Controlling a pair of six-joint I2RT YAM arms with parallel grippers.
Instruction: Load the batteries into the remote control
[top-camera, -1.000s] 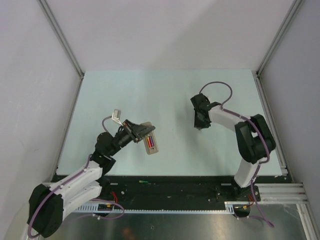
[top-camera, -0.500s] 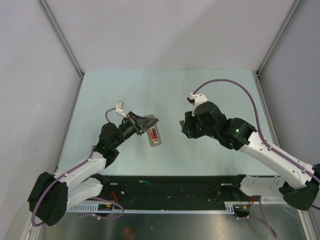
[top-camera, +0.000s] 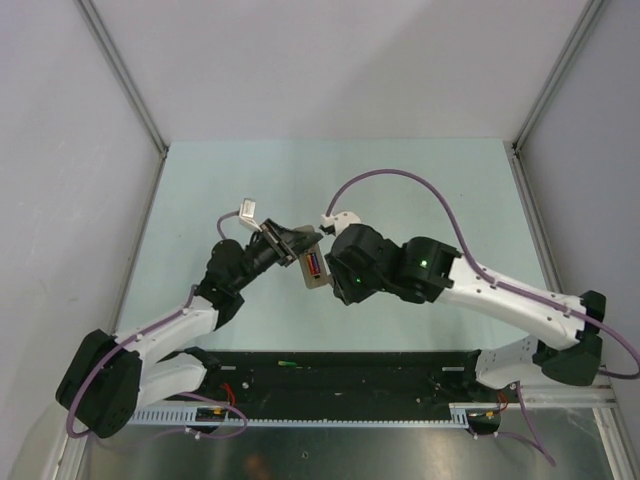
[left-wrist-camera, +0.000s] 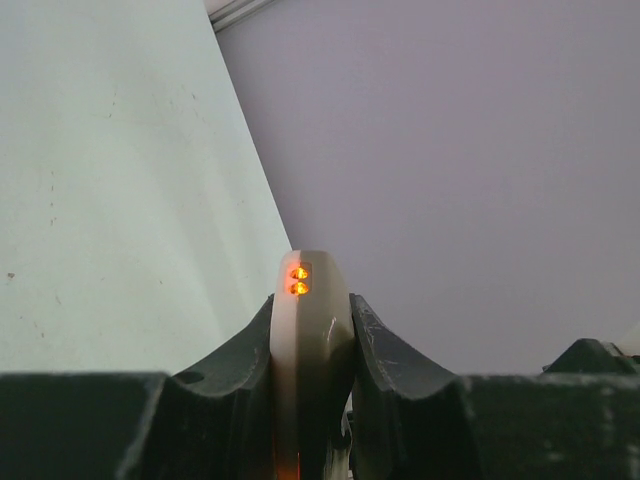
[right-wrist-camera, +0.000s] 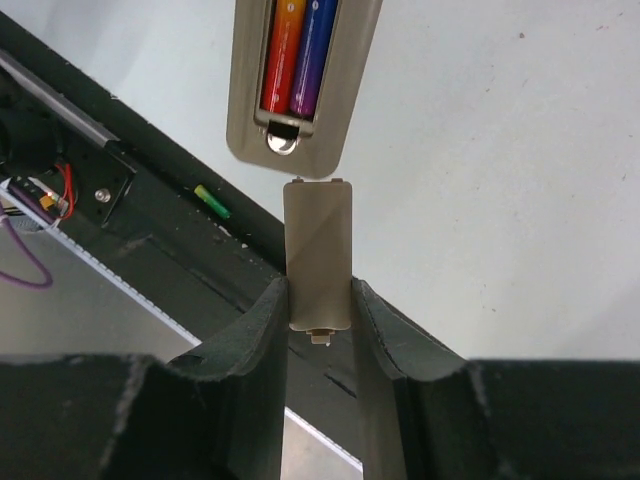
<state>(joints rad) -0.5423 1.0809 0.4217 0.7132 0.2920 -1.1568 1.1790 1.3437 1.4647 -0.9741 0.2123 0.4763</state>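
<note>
My left gripper (top-camera: 292, 243) is shut on the grey-beige remote control (top-camera: 312, 268), held above the table with its open back up. In the left wrist view the remote (left-wrist-camera: 308, 340) stands edge-on between the jaws, orange lights at its tip. A red battery (right-wrist-camera: 280, 55) and a dark blue battery (right-wrist-camera: 314, 55) lie side by side in its compartment. My right gripper (right-wrist-camera: 319, 305) is shut on the small flat grey cover piece (right-wrist-camera: 317, 250), whose top edge almost touches the remote's (right-wrist-camera: 300, 80) lower end. In the top view the right gripper (top-camera: 338, 272) is right beside the remote.
A green battery (right-wrist-camera: 212, 201) lies on the black strip at the table's near edge, also visible in the top view (top-camera: 287, 363). The pale green table (top-camera: 420, 190) is walled by grey panels at the back and both sides.
My right arm has swung left across the table, bringing the cover piece up to the remote. My left gripper has shifted slightly right and up with the remote.
</note>
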